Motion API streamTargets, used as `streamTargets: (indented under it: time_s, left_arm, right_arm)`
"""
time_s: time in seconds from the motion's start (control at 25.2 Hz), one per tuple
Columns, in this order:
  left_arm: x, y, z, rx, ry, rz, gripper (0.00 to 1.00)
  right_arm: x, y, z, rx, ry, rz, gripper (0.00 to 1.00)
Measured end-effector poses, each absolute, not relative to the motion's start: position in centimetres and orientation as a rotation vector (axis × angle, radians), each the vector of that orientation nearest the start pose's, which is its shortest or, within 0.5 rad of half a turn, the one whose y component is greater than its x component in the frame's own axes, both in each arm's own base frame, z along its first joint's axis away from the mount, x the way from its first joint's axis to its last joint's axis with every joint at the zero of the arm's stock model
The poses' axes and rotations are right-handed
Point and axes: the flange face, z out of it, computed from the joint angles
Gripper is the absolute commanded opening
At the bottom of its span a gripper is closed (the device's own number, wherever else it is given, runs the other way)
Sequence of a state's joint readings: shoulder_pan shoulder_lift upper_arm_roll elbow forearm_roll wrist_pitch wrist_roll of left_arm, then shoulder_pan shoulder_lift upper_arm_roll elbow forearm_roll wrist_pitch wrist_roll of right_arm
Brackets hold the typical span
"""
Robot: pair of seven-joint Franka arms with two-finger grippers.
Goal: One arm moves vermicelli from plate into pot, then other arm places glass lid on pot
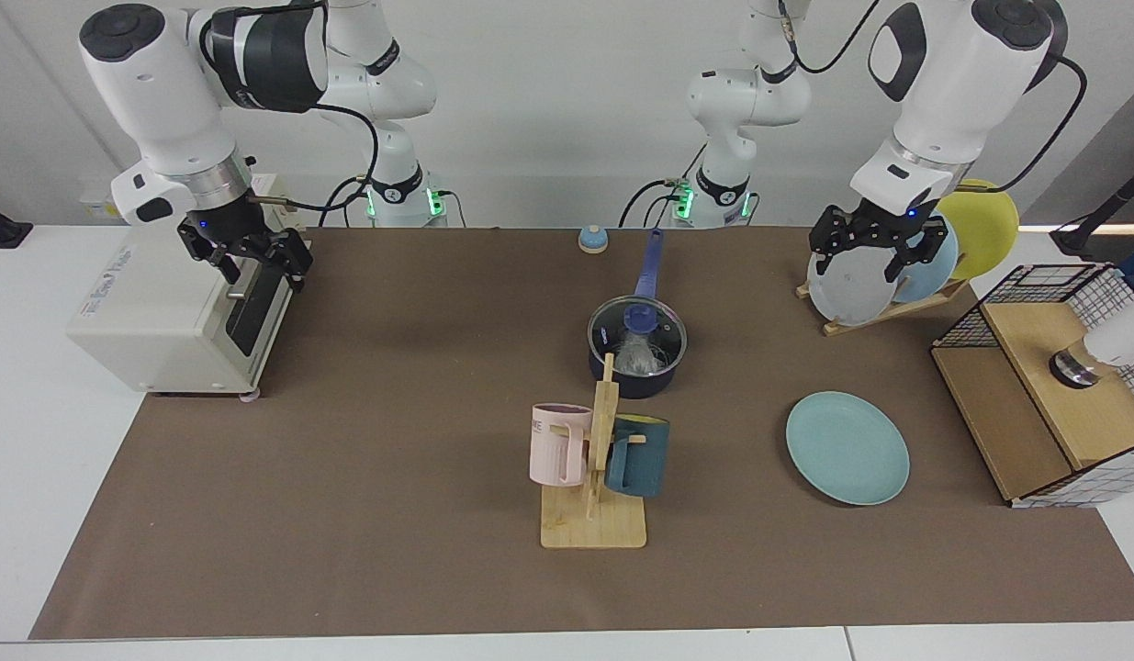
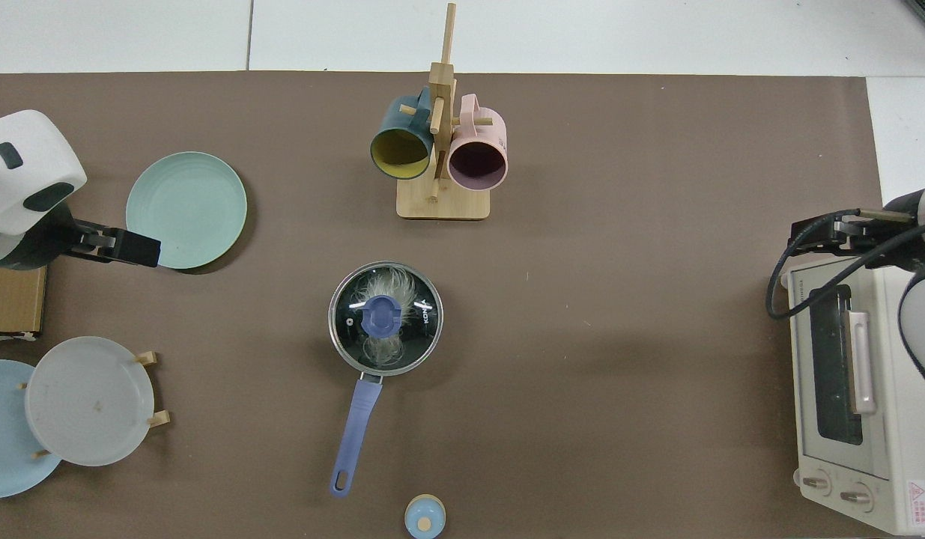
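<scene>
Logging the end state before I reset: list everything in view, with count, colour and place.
pot: 1, dark, blue handle, mid-table
lid: 1, glass, blue knob, on pot
noodles: 1 off-white tangle, in pot
plate: 1, teal, flat, bare
rack plates: 3, grey, light blue, yellow
mugs: 2, pink, dark teal, on wooden stand
toaster oven: 1, white
small knob: 1, blue
wire-sided wooden shelf: 1, holding white cylindrical container
right gripper: open, over oven
left gripper: open, by rack
</scene>
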State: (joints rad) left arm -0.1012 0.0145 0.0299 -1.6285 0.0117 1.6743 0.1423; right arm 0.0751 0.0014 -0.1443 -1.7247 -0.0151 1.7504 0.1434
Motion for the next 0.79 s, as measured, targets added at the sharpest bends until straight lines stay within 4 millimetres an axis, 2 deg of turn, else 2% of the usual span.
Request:
streamTargets:
  time_s: [0.79]
  left_arm:
    - [56.59, -3.94, 59.84, -3.11, 0.335, -0.049, 1.0]
  right_arm:
    - [56.26, -3.47, 56.74, -3.132, 0.315, -0.007, 1.0]
